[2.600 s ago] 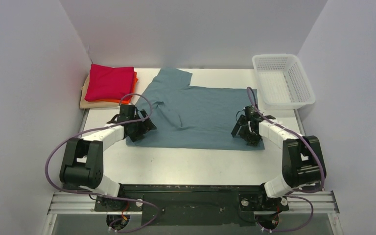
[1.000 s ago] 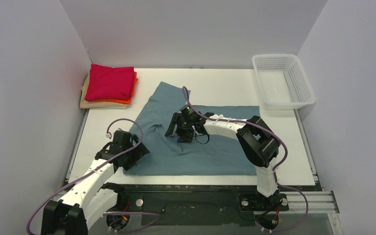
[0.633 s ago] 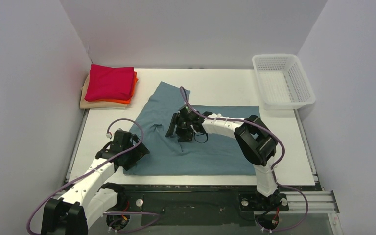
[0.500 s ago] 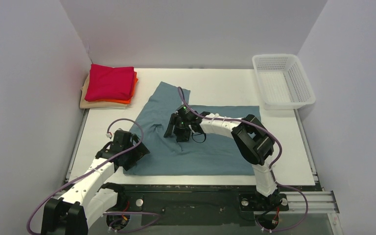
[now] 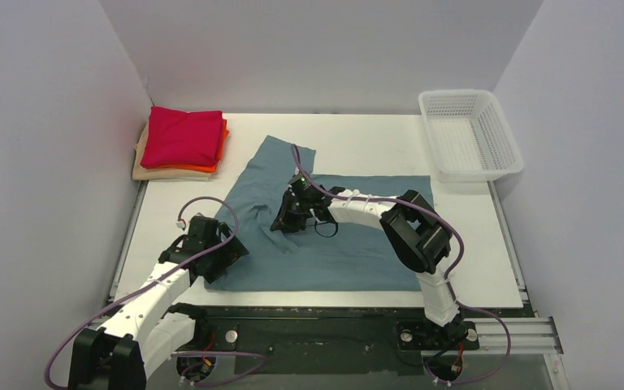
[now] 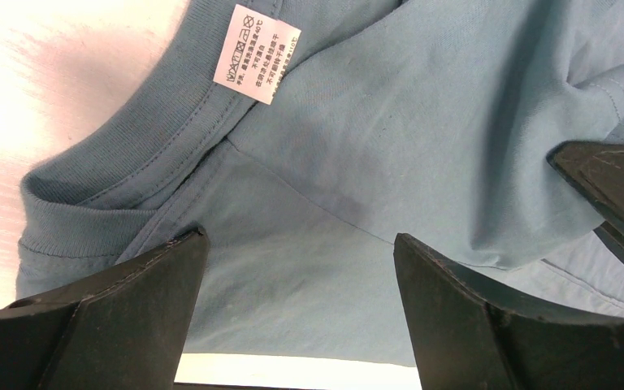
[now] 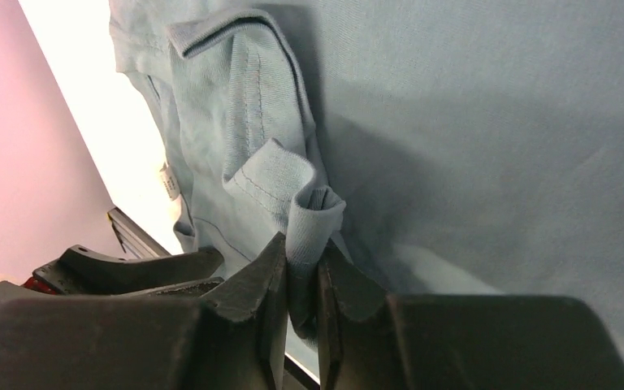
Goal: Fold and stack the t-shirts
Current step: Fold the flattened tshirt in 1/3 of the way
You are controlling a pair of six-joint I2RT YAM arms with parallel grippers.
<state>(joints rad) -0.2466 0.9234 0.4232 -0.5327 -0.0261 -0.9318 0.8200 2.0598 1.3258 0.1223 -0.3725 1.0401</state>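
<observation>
Nearest you, your left arm lies low and stretched forward. The left fingers [image 5: 229,252] are spread wide apart with nothing between them, poised at the near-left corner of the teal t-shirt [image 5: 357,244]. Its ribbed collar [image 6: 89,175] and white care label [image 6: 256,53] sit right ahead of them. Whether they touch the cloth, you can't tell.

Your right arm bends at the elbow and reaches left across the shirt. The right fingers [image 5: 284,221] are clenched on a bunched fold of stitched hem [image 7: 280,175], pinched up off the desk [image 5: 374,138].

The teal shirt lies spread mid-desk, one sleeve pointing back. Far left, the red t-shirt [image 5: 183,136] tops the orange t-shirt [image 5: 223,143] and the beige t-shirt [image 5: 150,169], all folded. Far right stands the white mesh basket [image 5: 455,93], well apart.
</observation>
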